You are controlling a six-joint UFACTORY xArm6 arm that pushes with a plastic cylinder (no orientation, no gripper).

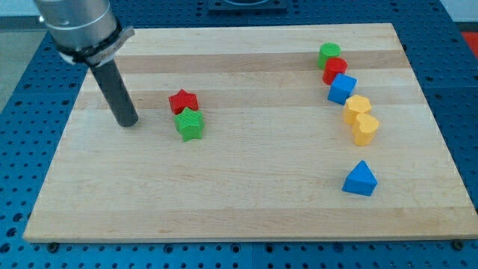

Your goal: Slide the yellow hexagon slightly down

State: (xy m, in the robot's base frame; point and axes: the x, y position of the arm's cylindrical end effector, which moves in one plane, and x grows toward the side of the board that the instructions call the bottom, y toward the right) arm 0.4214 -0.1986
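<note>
My tip (pixel 128 122), the lower end of the straight dark rod, rests on the pale wooden desk (pixel 246 202) toward the view's left, well apart from the task's block. The arm carries no claw, so nothing is held; the rod simply stands on the board beneath its grey metal collar (pixel 78 30).

Just to the right of the tip lie a red star-shaped block (pixel 182 100) and, touching it below, a green star-shaped block (pixel 190 125). The tip is near this pair but does not touch either.

The yellow hexagon block (pixel 357 107) sits on the view's right, in a loose line of blocks running down that side. From the top, this line holds a green rounded block (pixel 328 54), a red rounded block (pixel 334 69) pressed against it, then a blue cube-like block (pixel 341 89), then the yellow hexagon, and directly below and touching it a second yellow block (pixel 365 128) whose shape I cannot make out for certain. Further down, apart from the line, stands a blue triangular block (pixel 360 179).

Around the desk is a blue perforated metal surface (pixel 22 112). No brand, label or writing can be read anywhere in the view.
</note>
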